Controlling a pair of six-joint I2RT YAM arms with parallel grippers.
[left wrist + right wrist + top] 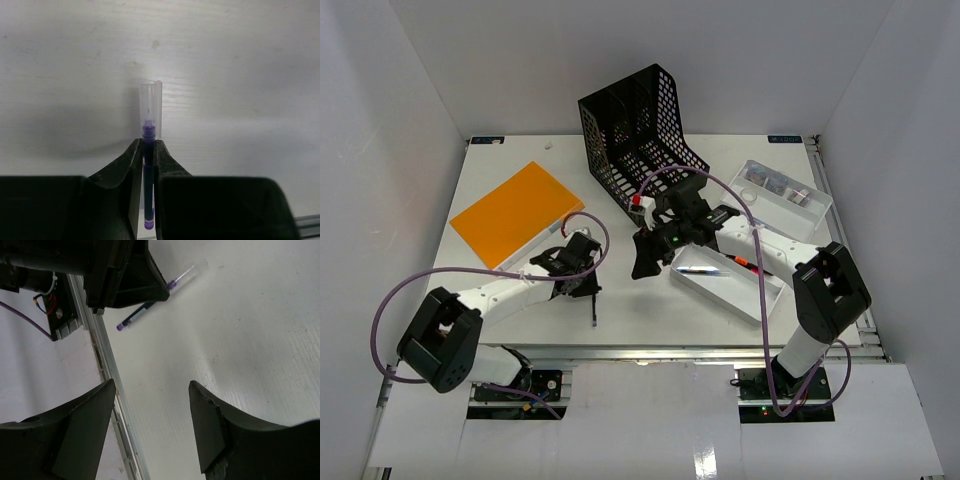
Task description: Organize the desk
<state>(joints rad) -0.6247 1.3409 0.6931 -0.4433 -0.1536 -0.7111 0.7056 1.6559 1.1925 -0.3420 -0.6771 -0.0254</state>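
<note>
Clamping a purple pen [149,132] on the desk [240,75], left gripper [148,146] nearly closed, right gripper [152,385] parted, empty

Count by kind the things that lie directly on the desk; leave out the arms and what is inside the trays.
orange notebook: 1
black mesh file rack: 1
trays: 2 (far tray, near tray)
purple pen: 1
Total on the desk: 5
</note>
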